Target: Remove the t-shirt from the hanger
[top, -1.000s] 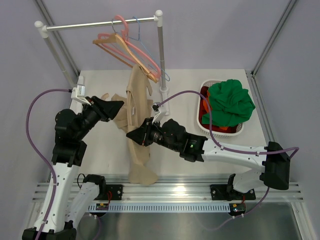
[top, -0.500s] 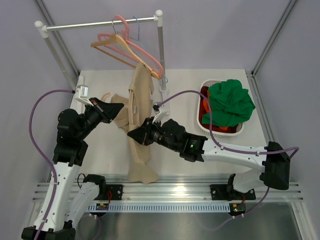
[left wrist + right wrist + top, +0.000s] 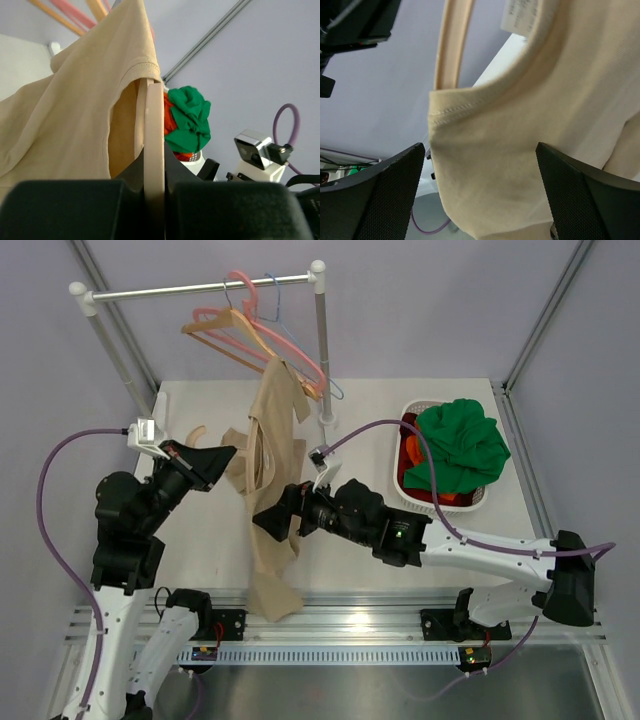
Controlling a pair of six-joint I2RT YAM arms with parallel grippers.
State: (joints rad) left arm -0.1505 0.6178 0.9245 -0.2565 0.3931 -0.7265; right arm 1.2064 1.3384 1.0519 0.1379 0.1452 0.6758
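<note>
Two sets of jaws meet at a beige t-shirt (image 3: 268,465) draped on a pale hanger (image 3: 154,125). The left jaws are clamped tight on the hanger's arm, which rises straight up from between them. The t-shirt's stitched edge hangs over the arm just above them. The right jaws are spread wide and grip nothing, and the t-shirt's neckline fills the gap between them. Its long tail trails below them toward the near edge of the table (image 3: 200,540). A white label (image 3: 516,17) sits inside the neck above the right jaws, its print too blurred to read.
</note>
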